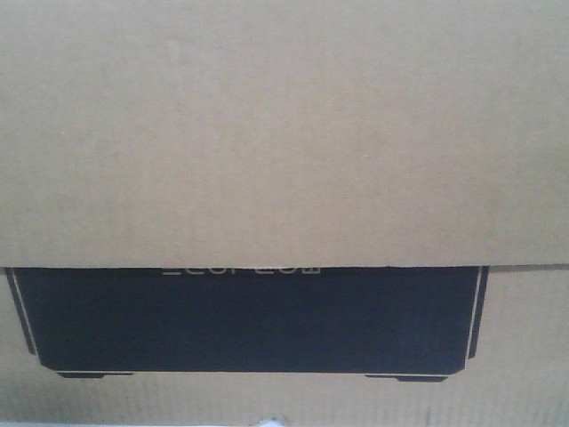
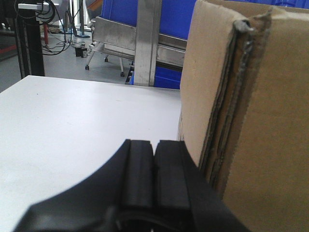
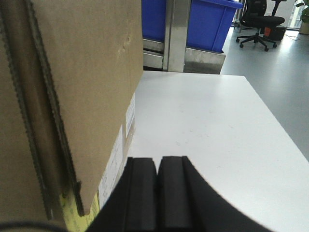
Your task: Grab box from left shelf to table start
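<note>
The brown cardboard box (image 1: 284, 133) fills the front view, its black printed panel (image 1: 249, 320) low in the frame. In the left wrist view the box (image 2: 251, 145) stands on the white table (image 2: 72, 125), right of my left gripper (image 2: 154, 147), which is shut with nothing between its pads and lies against the box's side. In the right wrist view the box (image 3: 82, 82) is to the left of my right gripper (image 3: 157, 164), also shut and empty, beside the box's lower edge. The left shelf (image 2: 145, 43), metal with blue bins, stands beyond the table.
A white label and yellow tape (image 3: 113, 169) mark the box's lower side. Blue bins (image 3: 207, 19) sit on the metal rack behind the table. An office chair (image 3: 258, 24) stands on the grey floor at the far right. Cables and a stand (image 2: 34, 34) are at the far left.
</note>
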Available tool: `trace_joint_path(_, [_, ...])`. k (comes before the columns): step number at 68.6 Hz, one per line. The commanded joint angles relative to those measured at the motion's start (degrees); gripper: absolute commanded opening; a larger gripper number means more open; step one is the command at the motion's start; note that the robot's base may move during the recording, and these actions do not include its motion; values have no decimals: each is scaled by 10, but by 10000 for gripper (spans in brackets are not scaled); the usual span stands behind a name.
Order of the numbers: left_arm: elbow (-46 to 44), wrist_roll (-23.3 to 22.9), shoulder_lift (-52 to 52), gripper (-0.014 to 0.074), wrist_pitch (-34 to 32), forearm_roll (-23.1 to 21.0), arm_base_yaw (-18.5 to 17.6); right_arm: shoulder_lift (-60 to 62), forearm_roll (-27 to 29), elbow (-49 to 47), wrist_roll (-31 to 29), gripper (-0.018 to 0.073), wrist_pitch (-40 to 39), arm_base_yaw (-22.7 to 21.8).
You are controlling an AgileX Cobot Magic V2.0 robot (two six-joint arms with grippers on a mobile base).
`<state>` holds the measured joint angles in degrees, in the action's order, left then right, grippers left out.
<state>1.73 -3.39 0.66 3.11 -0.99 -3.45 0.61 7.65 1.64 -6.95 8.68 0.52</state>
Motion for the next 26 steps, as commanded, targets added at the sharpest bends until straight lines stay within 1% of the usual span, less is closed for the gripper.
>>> trace_joint_path(1, [-2, 0, 9, -92, -54, 1, -1, 5, -6, 3, -2, 57, -56, 1])
trace_joint_path(26, [-2, 0, 9, -92, -54, 1, -1, 5, -6, 3, -2, 57, -56, 1])
